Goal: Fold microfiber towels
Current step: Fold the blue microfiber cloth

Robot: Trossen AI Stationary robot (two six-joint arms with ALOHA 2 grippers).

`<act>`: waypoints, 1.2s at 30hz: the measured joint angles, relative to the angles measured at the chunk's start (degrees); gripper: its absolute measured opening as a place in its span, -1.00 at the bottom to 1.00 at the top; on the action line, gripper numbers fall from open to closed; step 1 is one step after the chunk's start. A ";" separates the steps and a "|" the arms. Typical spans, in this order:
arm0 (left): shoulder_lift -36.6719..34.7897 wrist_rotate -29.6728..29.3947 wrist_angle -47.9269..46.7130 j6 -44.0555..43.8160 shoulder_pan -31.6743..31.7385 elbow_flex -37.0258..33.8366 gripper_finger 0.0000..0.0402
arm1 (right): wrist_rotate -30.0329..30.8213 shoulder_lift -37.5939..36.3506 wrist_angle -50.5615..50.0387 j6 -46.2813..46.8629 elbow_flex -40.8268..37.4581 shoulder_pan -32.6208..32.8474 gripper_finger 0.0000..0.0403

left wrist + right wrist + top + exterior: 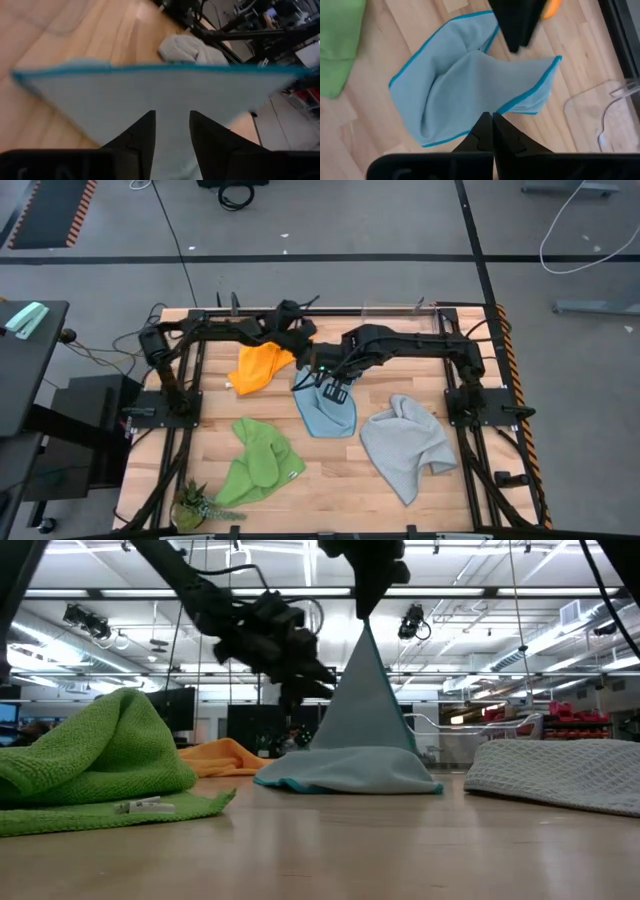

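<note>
A light blue towel (pixel 325 418) with a teal hem rises like a tent in the low view (pixel 350 730), its lower part spread on the table. My right gripper (pixel 492 122) is shut on its peak (pixel 365 628). My left gripper (pixel 172 131) stands open just beside the raised sheet (pixel 150 90), on its left side (pixel 300 665). An orange towel (pixel 260 365) lies crumpled far left of it. A green towel (pixel 260 460) lies near left and a grey one (pixel 405 445) to the right, both rumpled on the wood. My right gripper pinches the blue towel's teal-hemmed edge (pixel 506 106) between its two shut fingers, from above and pointing down. The cloth hangs below the fingers as a cone, fairly taut. Its lower part (pixel 350 775) rests on the table. My left gripper: I cannot tell whether it touches the sheet.
A small potted plant (pixel 200 505) stands at the near left corner. A clear plastic piece (pixel 400 308) sits at the far edge. Dark arm frames (pixel 185 380) run along both sides. Bare wood (pixel 330 490) shows near the front edge.
</note>
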 joint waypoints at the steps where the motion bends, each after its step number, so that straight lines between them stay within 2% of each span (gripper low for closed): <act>1: 1.32 0.19 -1.07 0.76 -0.36 1.99 -0.34 | -0.05 -0.28 -0.04 0.48 0.00 0.04 -1.00; 7: 7.21 0.09 -5.67 4.10 -1.27 11.90 -0.31 | -0.95 -0.73 -2.11 1.95 -0.02 0.07 -1.00; 10: 8.98 0.17 -9.00 9.34 -1.66 14.90 -0.32 | -1.53 -0.73 -2.37 1.93 -0.02 0.76 -1.00; 15: 9.47 -2.54 -12.70 27.46 -2.32 15.38 -0.36 | -1.55 -1.24 -2.71 1.75 -0.02 1.62 -1.00; 19: 9.41 -4.75 -12.72 37.27 -2.30 15.35 -0.42 | -1.67 -1.60 -3.87 0.01 -0.02 1.83 -1.00; 24: 9.39 -8.34 -12.65 43.63 -2.24 15.35 -0.45 | -3.82 -2.22 -3.86 -2.97 -0.02 1.81 -1.00; 30: 9.35 -9.87 -12.62 50.06 -3.09 15.35 -0.43 | -4.87 -2.22 -3.84 -5.29 -0.02 1.81 -1.00; 36: 9.60 -20.61 -11.43 53.47 -4.67 15.39 -0.44 | -5.76 -2.22 -3.84 -5.91 -0.02 1.79 -1.00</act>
